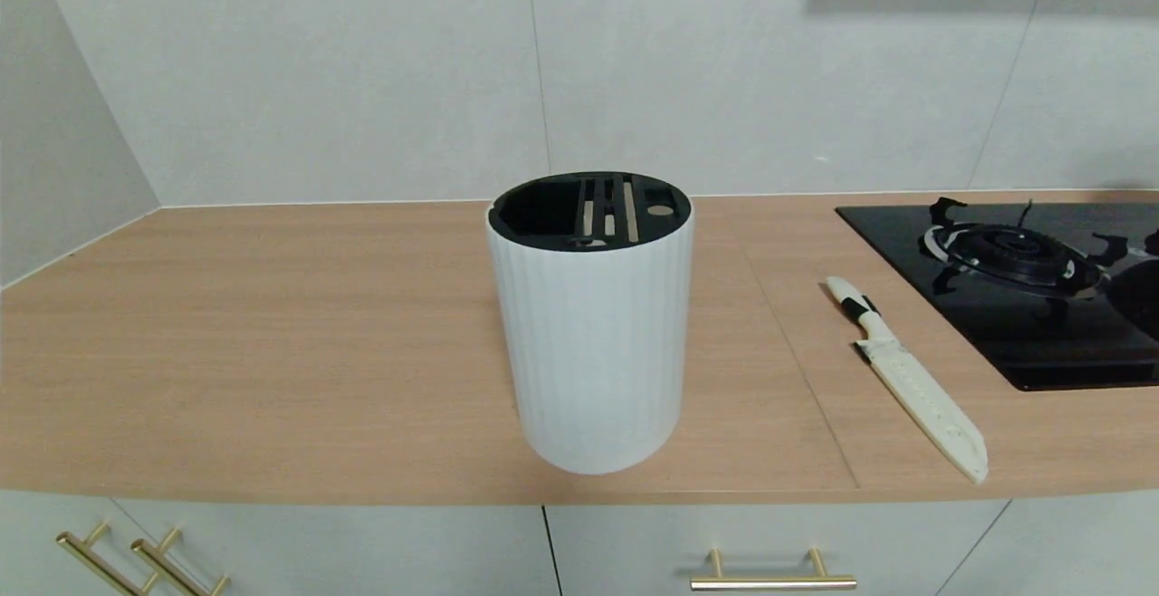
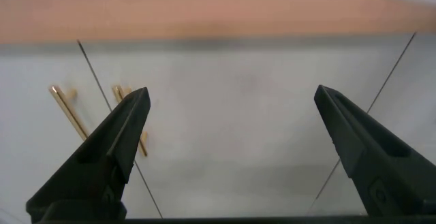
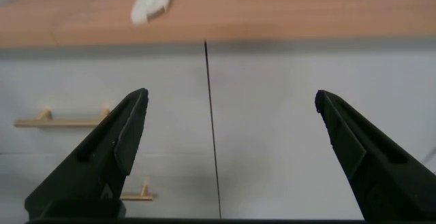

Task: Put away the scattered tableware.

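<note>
A white ribbed cylindrical knife holder [image 1: 593,333] with a black slotted top stands near the front edge of the wooden countertop [image 1: 272,324]. A cream-white knife [image 1: 905,377] with a black band on its handle lies flat to the holder's right, blade tip toward the front edge; its tip [image 3: 153,3] shows in the right wrist view. My left gripper [image 2: 231,108] is open below the counter edge, facing the cabinet fronts. My right gripper [image 3: 231,108] is open too, low before the cabinet doors, under the knife's end of the counter.
A black gas hob [image 1: 1014,261] with a burner sits at the right end of the counter. Tiled walls close off the back and left. White cabinet doors with gold handles [image 1: 774,578] [image 2: 68,108] [image 3: 58,122] run below the counter.
</note>
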Available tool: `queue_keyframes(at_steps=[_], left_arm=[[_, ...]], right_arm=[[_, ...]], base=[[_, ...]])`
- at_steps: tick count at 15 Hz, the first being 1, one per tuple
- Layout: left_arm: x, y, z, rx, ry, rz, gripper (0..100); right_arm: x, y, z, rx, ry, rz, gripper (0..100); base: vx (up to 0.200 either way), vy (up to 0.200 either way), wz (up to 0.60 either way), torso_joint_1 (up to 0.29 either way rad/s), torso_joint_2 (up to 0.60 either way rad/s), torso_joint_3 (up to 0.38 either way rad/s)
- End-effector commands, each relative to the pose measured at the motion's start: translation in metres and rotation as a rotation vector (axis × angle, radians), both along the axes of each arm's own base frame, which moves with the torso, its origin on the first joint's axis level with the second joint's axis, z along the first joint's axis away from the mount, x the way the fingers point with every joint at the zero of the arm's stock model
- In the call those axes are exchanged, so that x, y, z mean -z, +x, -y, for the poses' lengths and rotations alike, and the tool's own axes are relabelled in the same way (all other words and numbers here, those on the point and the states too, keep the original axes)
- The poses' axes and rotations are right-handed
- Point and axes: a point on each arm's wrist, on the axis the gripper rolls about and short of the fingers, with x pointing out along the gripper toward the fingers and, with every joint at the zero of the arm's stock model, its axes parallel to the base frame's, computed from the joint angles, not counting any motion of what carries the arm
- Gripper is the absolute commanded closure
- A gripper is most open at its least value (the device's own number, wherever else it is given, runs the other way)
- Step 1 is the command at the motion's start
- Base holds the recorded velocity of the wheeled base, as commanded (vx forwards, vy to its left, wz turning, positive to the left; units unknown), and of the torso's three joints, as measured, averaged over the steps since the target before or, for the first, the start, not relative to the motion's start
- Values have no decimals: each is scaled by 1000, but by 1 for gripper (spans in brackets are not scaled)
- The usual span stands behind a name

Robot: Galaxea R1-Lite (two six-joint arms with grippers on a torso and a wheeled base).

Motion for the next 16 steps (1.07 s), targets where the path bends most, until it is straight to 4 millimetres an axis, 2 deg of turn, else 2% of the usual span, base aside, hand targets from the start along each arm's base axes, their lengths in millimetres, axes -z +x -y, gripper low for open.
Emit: queue_keyframes(at_steps=[1, 16], left_arm=[[0, 0, 0, 0, 0, -1, 0], [0, 0, 0, 0, 0, -1, 0]], right_arm=[[0, 0, 0, -1, 0, -1, 0], [0, 0, 0, -1, 0, -1, 0]], base=[[0, 0, 0, 207, -491, -281], [0, 0, 0, 244, -538, -295]])
